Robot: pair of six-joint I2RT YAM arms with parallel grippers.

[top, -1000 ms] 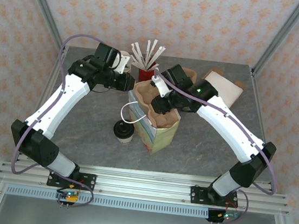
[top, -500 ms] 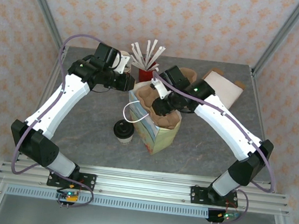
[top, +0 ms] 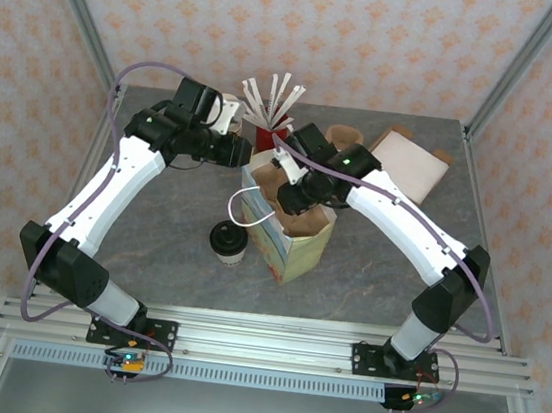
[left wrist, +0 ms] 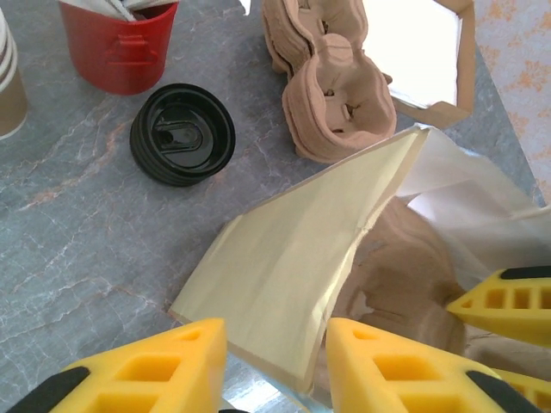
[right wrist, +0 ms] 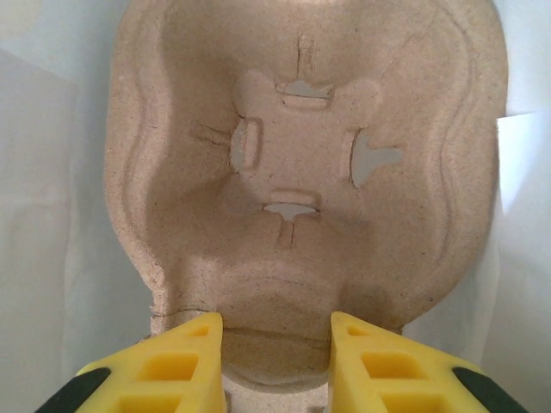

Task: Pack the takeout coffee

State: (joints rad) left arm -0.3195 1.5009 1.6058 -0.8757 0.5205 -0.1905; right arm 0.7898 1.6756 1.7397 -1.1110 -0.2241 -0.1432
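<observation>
Coffee cup (top: 229, 240) stood upright on the desk (top: 151, 242), just left of the bag (top: 299, 252), toward the near edge from the left gripper (left wrist: 274, 342), which straddled the bag's rim, narrowly parted. Right gripper (right wrist: 271, 340), farther off, pinched a pulp tray (right wrist: 301, 172) inside the bag.

Grey stone-look table (top: 369, 268) before me: paper bag (top: 296, 249) upright mid-table, takeout coffee (top: 228, 242) just beside it, on its left. Far edge: red cup (left wrist: 120, 52), black lids (left wrist: 182, 133) nr it, pulp carriers (left wrist: 331, 95). Flat bags (top: 407, 162) twd far-right corner.
</observation>
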